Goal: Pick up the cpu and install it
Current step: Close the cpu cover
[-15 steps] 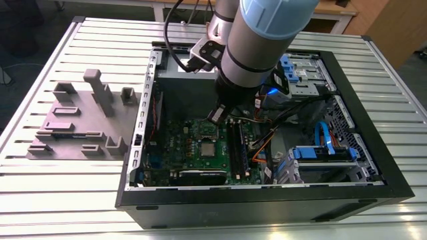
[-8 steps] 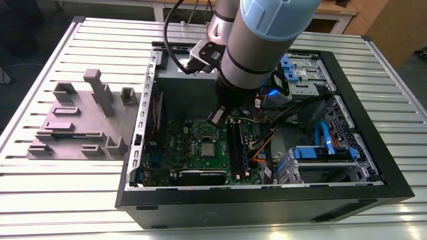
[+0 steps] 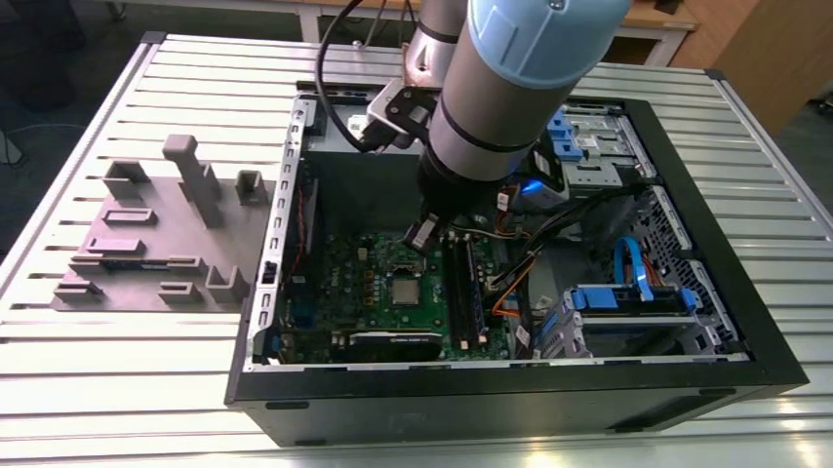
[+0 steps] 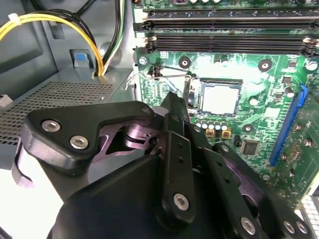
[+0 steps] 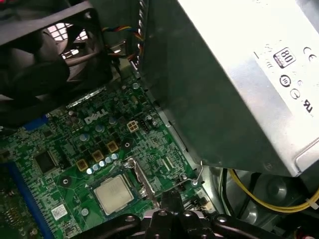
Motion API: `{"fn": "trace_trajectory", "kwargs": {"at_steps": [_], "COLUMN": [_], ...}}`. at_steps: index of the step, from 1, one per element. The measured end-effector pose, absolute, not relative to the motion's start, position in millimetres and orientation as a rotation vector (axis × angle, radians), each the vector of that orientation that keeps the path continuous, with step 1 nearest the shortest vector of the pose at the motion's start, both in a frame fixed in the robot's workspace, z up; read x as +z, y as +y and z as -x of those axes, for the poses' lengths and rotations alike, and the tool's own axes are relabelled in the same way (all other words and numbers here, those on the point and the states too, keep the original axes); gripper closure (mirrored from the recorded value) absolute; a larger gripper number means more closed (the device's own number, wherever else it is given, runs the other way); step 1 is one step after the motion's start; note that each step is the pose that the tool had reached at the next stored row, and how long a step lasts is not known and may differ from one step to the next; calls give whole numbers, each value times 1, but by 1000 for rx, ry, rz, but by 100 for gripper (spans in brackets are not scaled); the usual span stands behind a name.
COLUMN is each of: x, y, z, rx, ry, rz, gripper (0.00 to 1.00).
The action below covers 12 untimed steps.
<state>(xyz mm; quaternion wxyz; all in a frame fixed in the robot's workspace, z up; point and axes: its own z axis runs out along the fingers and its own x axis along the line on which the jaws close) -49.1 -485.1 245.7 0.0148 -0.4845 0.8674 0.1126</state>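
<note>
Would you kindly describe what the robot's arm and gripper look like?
The arm is a thick silver-grey tube with a pale blue joint cap and a black band; black cables run beside its wrist. The gripper is black, built of angular linkage plates fastened with silver screws.

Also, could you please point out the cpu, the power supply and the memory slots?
cpu (image 5: pixel 113 191), first wrist view, centre of its silvery top.
power supply (image 5: pixel 224 99), first wrist view, its grey side wall.
memory slots (image 4: pixel 224 46), second wrist view, one black slot's middle.
</note>
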Motion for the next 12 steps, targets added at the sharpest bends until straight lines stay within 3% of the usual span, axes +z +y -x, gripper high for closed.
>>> {"fn": "trace_trajectory", "kwargs": {"at_steps": [12], "x": [246], "y": [-493], "z": [49], "rx": [351], "ry": [2689], "rz": [1530], "gripper": [90]}}
